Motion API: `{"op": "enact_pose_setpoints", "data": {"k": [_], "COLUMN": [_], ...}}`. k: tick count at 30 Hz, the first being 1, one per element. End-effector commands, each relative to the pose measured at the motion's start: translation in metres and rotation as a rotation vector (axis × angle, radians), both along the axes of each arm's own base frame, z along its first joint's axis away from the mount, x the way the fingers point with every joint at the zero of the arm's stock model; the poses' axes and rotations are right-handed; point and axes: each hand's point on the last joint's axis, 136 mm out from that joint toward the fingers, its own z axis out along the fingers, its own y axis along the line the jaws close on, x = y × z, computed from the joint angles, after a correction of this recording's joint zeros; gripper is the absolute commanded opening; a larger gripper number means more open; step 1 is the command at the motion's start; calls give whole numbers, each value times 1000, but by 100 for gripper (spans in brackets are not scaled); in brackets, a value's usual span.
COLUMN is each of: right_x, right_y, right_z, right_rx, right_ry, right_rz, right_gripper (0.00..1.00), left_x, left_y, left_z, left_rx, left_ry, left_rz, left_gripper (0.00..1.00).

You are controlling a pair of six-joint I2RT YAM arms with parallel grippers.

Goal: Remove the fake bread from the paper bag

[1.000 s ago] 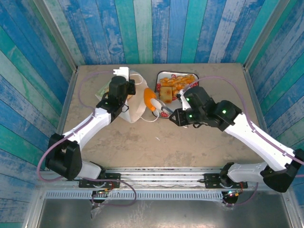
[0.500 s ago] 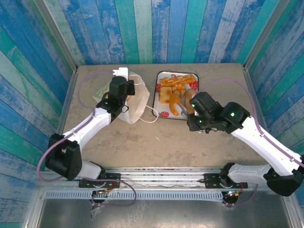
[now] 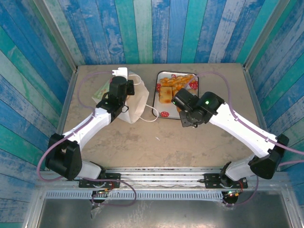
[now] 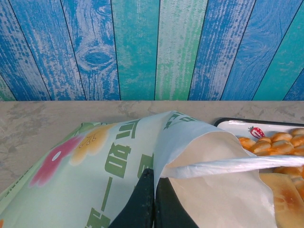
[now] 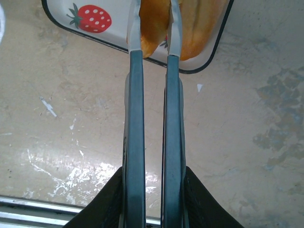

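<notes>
So the right claw [image 5: 154,14] swung from the paper bag [image 4: 118,156] to the near edge of the tray [image 5: 57,12], still clamped on a fake bread [image 5: 153,31]. The left claw [image 4: 154,190] pinches the bag. Just needs dropping.

Blue and teal painted plank walls [image 3: 142,28] on 3 sides, scuffed beige tabletop [image 3: 142,147], metal rail [image 3: 161,174] along near edge

Scuffed, stained beige tabletop [image 3: 142,147] is seen here. A strawberry-printed tray [image 3: 163,114] is set on it toward 12 o'clock, the paper bag [image 3: 140,103] is laid just beside it at its 9, and a tiny white scrap [image 3: 158,138] is left mid-table.
</notes>
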Motion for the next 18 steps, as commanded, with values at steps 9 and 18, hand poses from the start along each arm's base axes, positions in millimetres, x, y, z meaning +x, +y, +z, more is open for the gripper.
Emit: {"op": "enact_pose_setpoints", "data": {"k": [9, 18], "right_x": [16, 28], "right_y": [-1, 9], "right_z": [-1, -12], "right_rx": [-174, -276], "right_ry": [-29, -19], "right_rz": [2, 29], "right_gripper": [4, 5], "left_x": [-1, -2], "left_y": [1, -1], "left_z": [11, 10], "left_rx": [-19, -20], "left_ry": [-34, -34], "left_rz": [5, -6], "left_gripper": [0, 0]}}
